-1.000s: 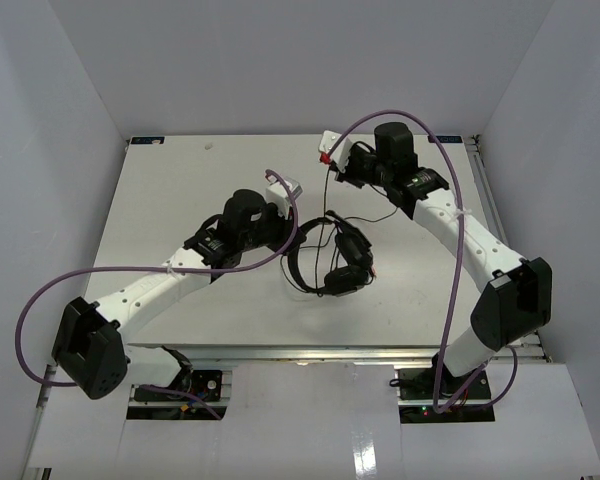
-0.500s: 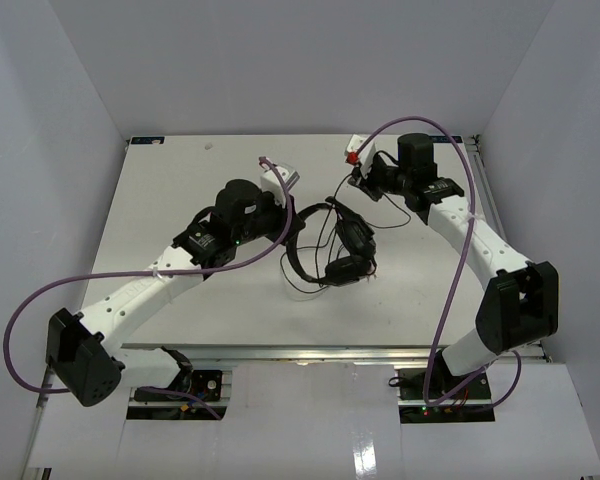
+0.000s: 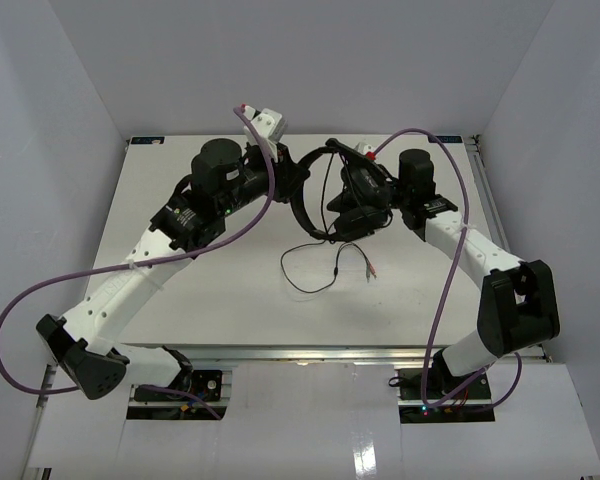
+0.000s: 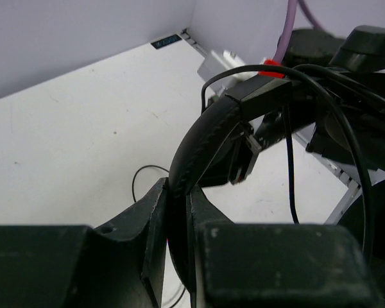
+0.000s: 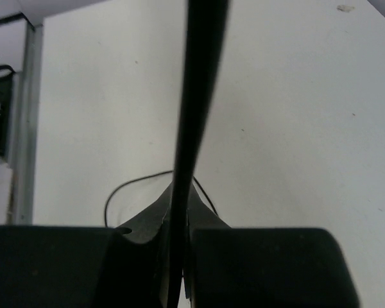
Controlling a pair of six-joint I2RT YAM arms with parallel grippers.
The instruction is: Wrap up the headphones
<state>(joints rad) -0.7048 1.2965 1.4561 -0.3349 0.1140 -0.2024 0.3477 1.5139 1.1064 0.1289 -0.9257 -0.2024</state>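
The headphones (image 3: 358, 218) are up in the air now, toward 12 o'clock over the table (image 3: 230, 310). A second ago they were held lower over the middle of the table. The left arm has lifted them and carried them to the far side.

The headband (image 4: 199, 147) is pinched in the left claw (image 4: 179, 199). That claw is squeezed tight on it, at the 9 o'clock side of the headphones. The right claw (image 5: 178, 212) is squeezed tight too. It holds the thin black cord, at about 2 o'clock.

The cord (image 3: 315, 275) did not all go up. It hangs down from the headphones, and its loose end lies in a loop on the table near the middle.

I think the lift was made so the cord can hang free and be wound around. Some cord runs across the headband near the right claw, but I cannot tell if it is looped on. Most of it is loose, so the wrapping looks barely begun. Both claws are busy.
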